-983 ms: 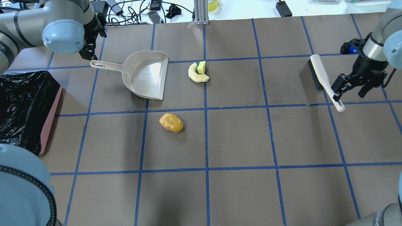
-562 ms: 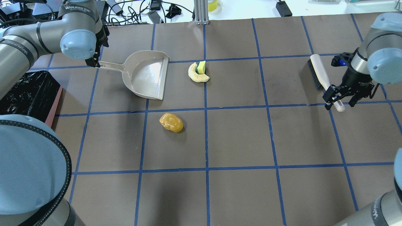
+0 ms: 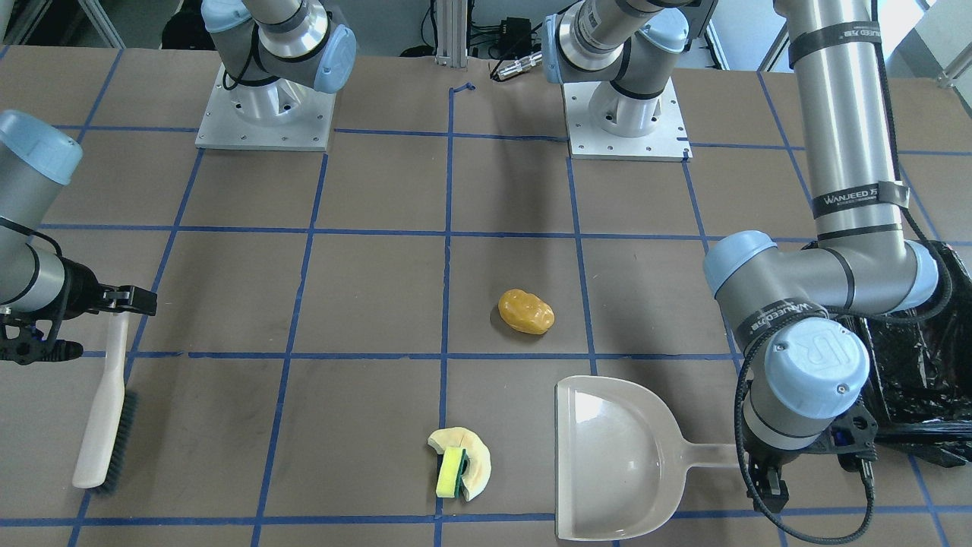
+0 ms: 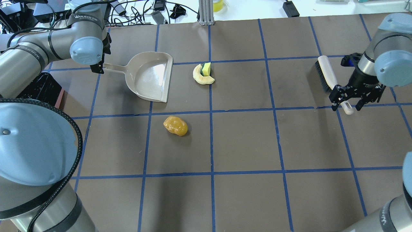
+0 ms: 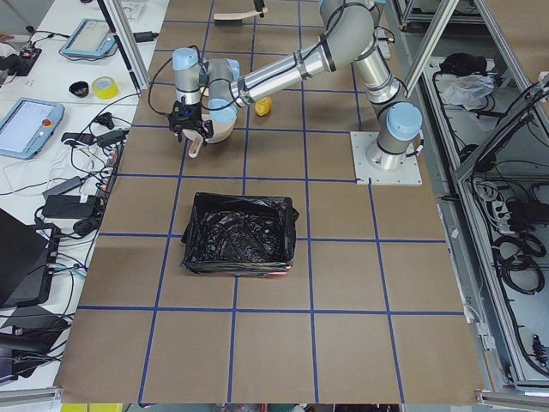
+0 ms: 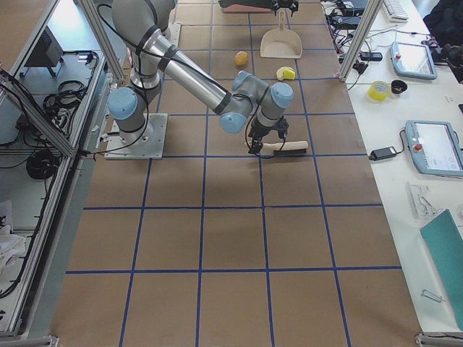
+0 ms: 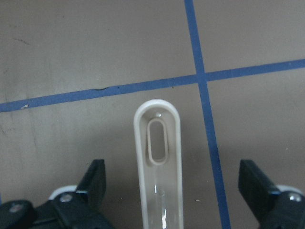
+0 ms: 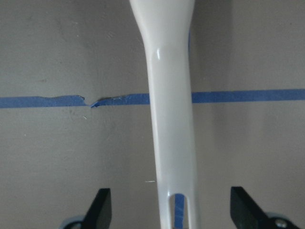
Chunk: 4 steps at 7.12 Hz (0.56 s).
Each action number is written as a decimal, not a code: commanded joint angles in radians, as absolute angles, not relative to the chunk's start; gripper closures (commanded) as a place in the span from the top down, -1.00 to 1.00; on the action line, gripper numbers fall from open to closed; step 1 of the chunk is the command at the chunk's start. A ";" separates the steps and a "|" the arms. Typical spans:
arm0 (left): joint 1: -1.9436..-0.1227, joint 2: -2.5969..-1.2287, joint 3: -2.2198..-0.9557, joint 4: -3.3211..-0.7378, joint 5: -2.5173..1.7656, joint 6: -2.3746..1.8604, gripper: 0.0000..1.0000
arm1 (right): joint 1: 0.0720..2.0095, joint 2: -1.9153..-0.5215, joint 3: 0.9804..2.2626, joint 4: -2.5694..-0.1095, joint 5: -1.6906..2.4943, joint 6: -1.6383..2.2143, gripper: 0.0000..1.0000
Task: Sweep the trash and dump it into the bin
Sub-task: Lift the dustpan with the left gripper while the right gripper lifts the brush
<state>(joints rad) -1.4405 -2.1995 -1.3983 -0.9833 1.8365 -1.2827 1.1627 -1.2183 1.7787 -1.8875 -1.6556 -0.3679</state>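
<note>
The orange-yellow lump (image 4: pixel 175 125) lies mid-table. The pale crescent (image 4: pixel 201 78) cups the yellow-green sponge block (image 4: pixel 206 68) further back, to the right of the beige dustpan (image 4: pixel 149 75). The black-lined pink bin (image 5: pixel 240 233) stands at the left, partly hidden by my left arm in the overhead view (image 4: pixel 45 87). My left gripper (image 4: pixel 98 67) is open, with its fingers (image 7: pixel 95 179) on either side of the dustpan's handle end (image 7: pixel 158 143). My right gripper (image 4: pixel 346 101) is open, straddling the handle (image 8: pixel 170 119) of the cream brush (image 4: pixel 327 75).
The brown table has a blue tape grid. Cables and small devices lie past the far edge (image 4: pixel 154 13). A metal post (image 4: pixel 206 13) stands at the back middle. The arm bases (image 3: pixel 262 114) sit on the robot's side.
My left gripper has moved down over the dustpan's handle end. My right gripper has moved down until its open jaws straddle the brush handle. The trash has not moved.
</note>
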 commanded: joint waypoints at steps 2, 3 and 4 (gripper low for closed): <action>-1.399 -2.209 -1.405 -0.980 1.787 -1.269 0.95 | 1.164 -1.221 1.773 -1.893 -1.648 -0.385 0.42; -1.388 -2.209 -1.407 -0.980 1.760 -1.263 0.95 | 1.164 -1.221 1.773 -1.893 -1.647 -0.390 0.27; -1.388 -2.212 -1.405 -0.980 1.758 -1.266 0.90 | 1.164 -1.221 1.773 -1.894 -1.649 -0.408 0.06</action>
<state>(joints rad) -1.3955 -2.2100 -1.4048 -0.9802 1.7725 -1.2663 1.1642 -1.2207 1.7736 -1.8931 -1.6483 -0.3917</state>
